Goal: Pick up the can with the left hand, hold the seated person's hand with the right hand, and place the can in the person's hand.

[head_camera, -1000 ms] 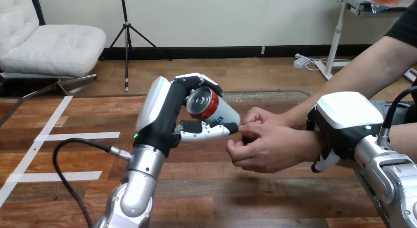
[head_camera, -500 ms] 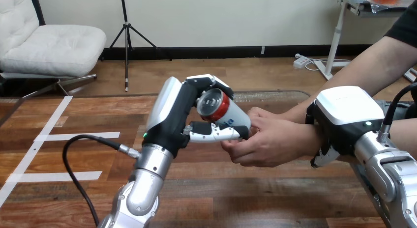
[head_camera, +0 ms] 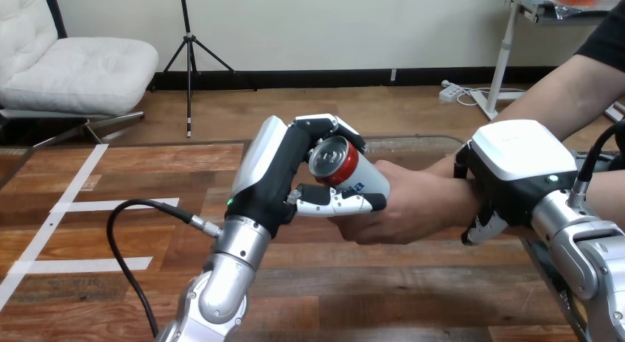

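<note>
Head view: the left hand (head_camera: pixel 286 181) is clenched round the can (head_camera: pixel 346 169), fingers over its upper side and thumb beneath, holding it tipped on its side above the counter (head_camera: pixel 368 287), silver top toward the camera. The can's far end lies against the person's hand (head_camera: pixel 414 206). The right hand (head_camera: pixel 519 165) sits over the person's wrist (head_camera: pixel 461 197), fingers curled under it.

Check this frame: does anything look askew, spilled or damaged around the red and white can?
Only the red and white metal can stands out: it lies tilted nearly on its side in the left hand, top towards the camera, resting against the person's hand. No spill or damage shows.
</note>
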Available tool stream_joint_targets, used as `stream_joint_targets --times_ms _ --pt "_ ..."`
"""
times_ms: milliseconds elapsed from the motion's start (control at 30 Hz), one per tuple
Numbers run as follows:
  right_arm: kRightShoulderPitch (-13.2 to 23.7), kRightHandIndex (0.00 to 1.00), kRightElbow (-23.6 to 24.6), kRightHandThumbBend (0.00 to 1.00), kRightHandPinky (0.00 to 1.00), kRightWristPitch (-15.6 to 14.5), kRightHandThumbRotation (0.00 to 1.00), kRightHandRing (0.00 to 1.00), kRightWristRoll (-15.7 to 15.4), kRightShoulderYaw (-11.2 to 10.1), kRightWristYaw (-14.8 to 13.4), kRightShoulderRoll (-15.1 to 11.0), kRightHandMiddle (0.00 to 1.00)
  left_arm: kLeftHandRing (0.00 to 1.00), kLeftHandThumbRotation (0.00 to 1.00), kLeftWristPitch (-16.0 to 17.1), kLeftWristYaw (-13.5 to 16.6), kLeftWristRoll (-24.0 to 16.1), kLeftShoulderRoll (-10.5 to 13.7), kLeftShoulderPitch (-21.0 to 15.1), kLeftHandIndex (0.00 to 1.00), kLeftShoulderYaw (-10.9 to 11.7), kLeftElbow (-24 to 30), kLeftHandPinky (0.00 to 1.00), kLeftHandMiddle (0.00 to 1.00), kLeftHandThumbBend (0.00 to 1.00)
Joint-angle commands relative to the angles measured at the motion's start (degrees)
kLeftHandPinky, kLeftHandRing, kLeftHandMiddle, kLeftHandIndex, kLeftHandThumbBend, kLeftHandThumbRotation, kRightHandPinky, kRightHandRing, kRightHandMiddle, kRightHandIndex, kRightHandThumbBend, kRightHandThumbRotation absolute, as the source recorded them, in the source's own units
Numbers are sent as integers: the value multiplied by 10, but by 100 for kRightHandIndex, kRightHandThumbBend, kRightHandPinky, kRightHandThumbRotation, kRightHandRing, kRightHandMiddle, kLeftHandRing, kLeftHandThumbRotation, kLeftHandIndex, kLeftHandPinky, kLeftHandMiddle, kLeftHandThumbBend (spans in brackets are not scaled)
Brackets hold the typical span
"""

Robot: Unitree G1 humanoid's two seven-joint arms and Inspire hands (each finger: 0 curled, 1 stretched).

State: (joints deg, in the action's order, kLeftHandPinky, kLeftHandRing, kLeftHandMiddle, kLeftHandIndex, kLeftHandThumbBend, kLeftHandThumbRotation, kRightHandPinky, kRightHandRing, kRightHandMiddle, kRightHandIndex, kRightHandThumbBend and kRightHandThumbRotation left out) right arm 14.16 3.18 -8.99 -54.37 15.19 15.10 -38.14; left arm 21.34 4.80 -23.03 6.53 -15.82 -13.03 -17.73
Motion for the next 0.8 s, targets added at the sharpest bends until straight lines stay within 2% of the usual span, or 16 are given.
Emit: stream_joint_targets --times_ms 0,133,767 --pt "30 49 44 82 13 7 0 20 4 -15 -6 7 29 39 0 16 4 -2 -2 -40 48 -1 16 33 46 68" --pt "30 49 42 84 13 11 0 19 3 -15 -13 7 29 39 0 18 5 -3 -1 -40 48 -1 13 33 46 68" --pt "36 50 50 84 13 3 0 21 -10 -12 4 10 31 38 0 26 6 -7 2 -39 48 -5 3 32 46 67"
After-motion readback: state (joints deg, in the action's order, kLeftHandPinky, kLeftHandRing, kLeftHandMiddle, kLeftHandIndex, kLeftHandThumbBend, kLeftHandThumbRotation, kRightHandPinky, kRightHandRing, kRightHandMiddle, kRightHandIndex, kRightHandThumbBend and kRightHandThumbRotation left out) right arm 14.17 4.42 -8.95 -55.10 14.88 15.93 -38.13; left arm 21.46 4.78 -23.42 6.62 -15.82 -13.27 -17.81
